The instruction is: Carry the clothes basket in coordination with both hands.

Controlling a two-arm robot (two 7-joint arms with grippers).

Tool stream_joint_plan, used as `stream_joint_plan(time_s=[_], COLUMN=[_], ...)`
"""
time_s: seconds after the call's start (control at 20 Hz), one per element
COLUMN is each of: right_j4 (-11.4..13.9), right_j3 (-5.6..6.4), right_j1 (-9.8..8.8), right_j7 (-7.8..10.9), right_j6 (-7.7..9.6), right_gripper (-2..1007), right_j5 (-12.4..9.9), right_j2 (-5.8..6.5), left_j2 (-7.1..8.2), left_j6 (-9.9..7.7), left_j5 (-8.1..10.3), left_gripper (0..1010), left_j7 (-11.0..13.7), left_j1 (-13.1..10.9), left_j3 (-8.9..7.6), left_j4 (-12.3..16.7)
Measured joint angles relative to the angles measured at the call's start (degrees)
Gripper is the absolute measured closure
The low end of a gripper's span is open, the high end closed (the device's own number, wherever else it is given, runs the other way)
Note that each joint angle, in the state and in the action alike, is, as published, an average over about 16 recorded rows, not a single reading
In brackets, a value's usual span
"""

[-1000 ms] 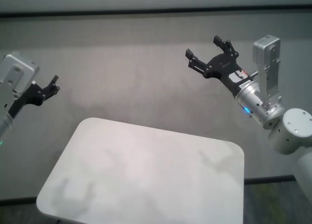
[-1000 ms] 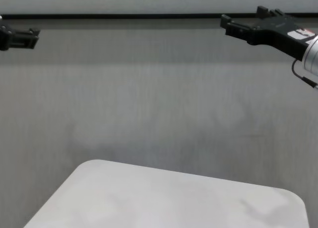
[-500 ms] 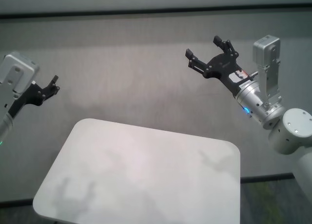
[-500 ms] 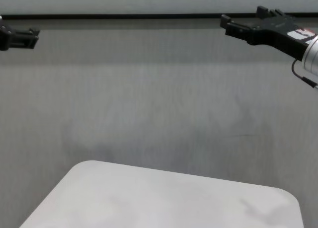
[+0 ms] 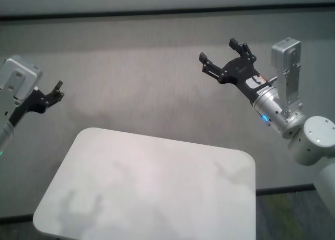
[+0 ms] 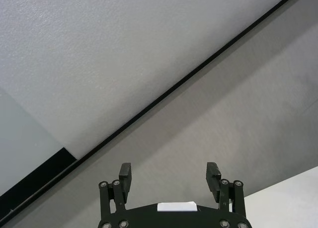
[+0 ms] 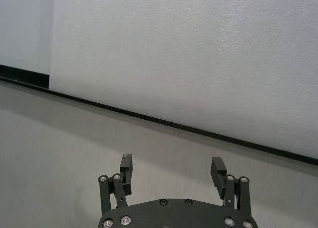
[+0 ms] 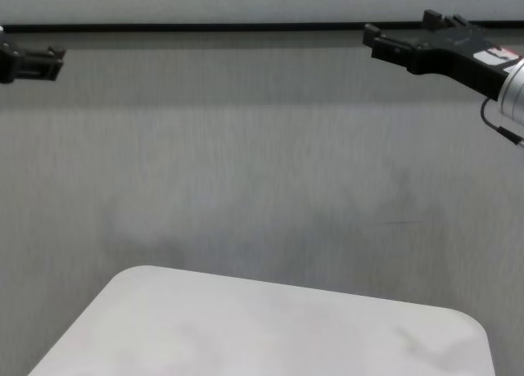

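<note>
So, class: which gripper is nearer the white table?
Left, probably. The left gripper hovers just off the far left corner of the white table; the right gripper hangs farther out, beyond its far right corner.

The left hand (image 5: 56, 89) and right hand (image 5: 224, 56), both black, hang raised with fingers spread.

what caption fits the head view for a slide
Both arms raised with left gripper and right gripper open and empty above a bare white table; no basket in view.
</note>
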State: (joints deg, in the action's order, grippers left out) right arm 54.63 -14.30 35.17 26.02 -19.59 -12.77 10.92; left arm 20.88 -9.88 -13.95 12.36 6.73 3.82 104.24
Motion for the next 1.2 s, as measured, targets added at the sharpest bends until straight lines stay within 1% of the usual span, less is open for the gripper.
stream_joint_plan(time_s=[0.4,0.65,0.85,1.05,1.2], right_j4=[0.0,-0.9,-3.0,-6.4,-9.3], right_j3=[-0.01,-0.32,-0.93,-1.75,-2.31], right_j1=[0.0,0.05,0.18,0.3,0.25], right_j7=[-0.05,-0.36,-0.42,-0.29,-0.18], right_j6=[0.01,0.54,1.62,2.95,3.91], right_gripper=[4,4,4,4,4], right_j5=[0.0,0.4,0.9,1.5,1.8], right_j2=[0.0,-0.07,-0.35,-0.93,-1.48], left_j2=[-0.07,-0.58,-1.23,-2.05,-2.68], left_j6=[-0.15,-1.21,-2.44,-3.34,-3.38], left_j5=[-0.01,0.11,0.4,1.05,1.97], left_gripper=[8,8,8,8,8], left_j7=[0.1,0.7,1.2,1.7,2.1], left_j1=[0.2,0.9,1.4,1.5,1.4], left_j3=[0.02,0.17,0.36,0.42,0.39], left_j4=[-0.4,-2.7,-5.6,-9.1,-11.8])
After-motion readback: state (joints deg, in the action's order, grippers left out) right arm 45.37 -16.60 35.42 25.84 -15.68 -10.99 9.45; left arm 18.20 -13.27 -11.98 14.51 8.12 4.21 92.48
